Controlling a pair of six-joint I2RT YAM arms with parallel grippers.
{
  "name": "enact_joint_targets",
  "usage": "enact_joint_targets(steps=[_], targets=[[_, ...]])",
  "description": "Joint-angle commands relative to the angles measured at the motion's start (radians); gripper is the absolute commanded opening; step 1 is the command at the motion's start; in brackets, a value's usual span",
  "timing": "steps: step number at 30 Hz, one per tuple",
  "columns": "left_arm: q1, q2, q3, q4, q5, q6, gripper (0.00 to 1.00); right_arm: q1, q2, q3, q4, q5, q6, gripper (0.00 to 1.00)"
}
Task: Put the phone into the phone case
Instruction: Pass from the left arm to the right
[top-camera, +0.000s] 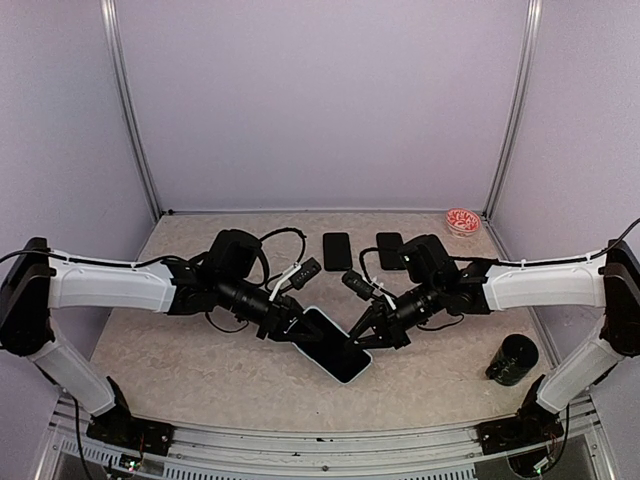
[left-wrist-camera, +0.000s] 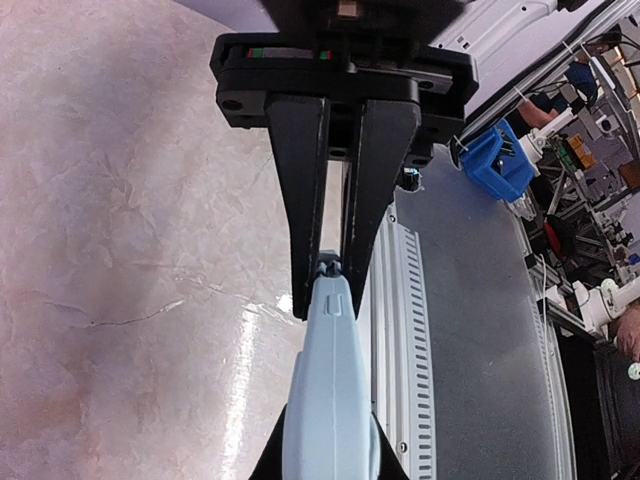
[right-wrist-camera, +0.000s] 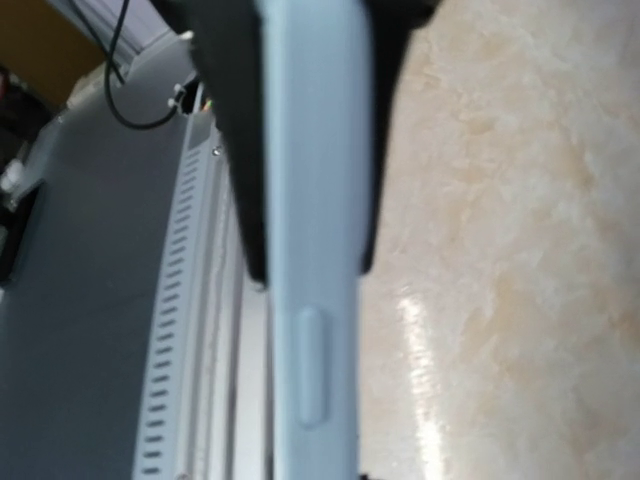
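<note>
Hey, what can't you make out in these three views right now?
- Left wrist: the case, lower end cut off by the bottom edge.
- Right wrist: the case is blurred, too close for detail.
- Top: whether the phone is fully seated; too small, and the left hand and right hand cover its edges.
- Top: dark slabs at the back, too small to identify.

White arm links (top-camera: 110, 285), black tapered fingers (left-wrist-camera: 300, 200), looping black cables (top-camera: 285, 235)

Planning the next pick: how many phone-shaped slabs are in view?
3. One phone with the light-blue case, clamped between left tool and right tool at centre; two dark slabs side by side at the back. Others may be hidden.
</note>
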Motion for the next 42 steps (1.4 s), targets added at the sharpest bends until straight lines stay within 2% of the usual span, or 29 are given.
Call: enact_joint_targets(steps=[1, 7, 9, 11, 13, 15, 23, 27, 30, 37, 42], targets=[[0.007, -0.055, -0.005, 0.068, -0.008, 0.001, 0.00, 0.010, 0.019, 0.025, -0.019, -0.042, -0.006, 0.00], [0.021, -0.088, -0.037, 0.111, -0.048, -0.025, 0.00, 0.013, 0.028, 0.022, -0.004, -0.117, 0.001, 0.00], [0.026, -0.098, -0.052, 0.141, -0.062, -0.050, 0.16, 0.012, 0.017, 0.017, 0.014, -0.126, 0.007, 0.00], [0.031, -0.104, -0.070, 0.177, -0.066, -0.071, 0.38, 0.012, -0.007, 0.007, 0.047, -0.111, 0.024, 0.00], [0.035, -0.108, -0.089, 0.219, -0.066, -0.092, 0.47, 0.013, -0.032, -0.003, 0.088, -0.089, 0.046, 0.00], [0.039, -0.112, -0.111, 0.263, -0.072, -0.118, 0.61, 0.012, -0.056, -0.013, 0.135, -0.057, 0.074, 0.00], [0.083, -0.182, -0.210, 0.432, -0.173, -0.248, 0.81, 0.010, -0.123, -0.025, 0.244, 0.096, 0.171, 0.00], [0.092, -0.259, -0.280, 0.537, -0.217, -0.302, 0.94, 0.008, -0.139, -0.038, 0.303, 0.150, 0.208, 0.00], [0.088, -0.290, -0.301, 0.578, -0.219, -0.325, 0.97, 0.008, -0.136, -0.049, 0.366, 0.156, 0.248, 0.00], [0.043, -0.227, -0.295, 0.634, -0.217, -0.341, 0.99, 0.007, -0.149, -0.112, 0.585, 0.190, 0.395, 0.00], [0.029, -0.163, -0.280, 0.686, -0.204, -0.362, 0.94, 0.010, -0.142, -0.171, 0.760, 0.232, 0.520, 0.00]])
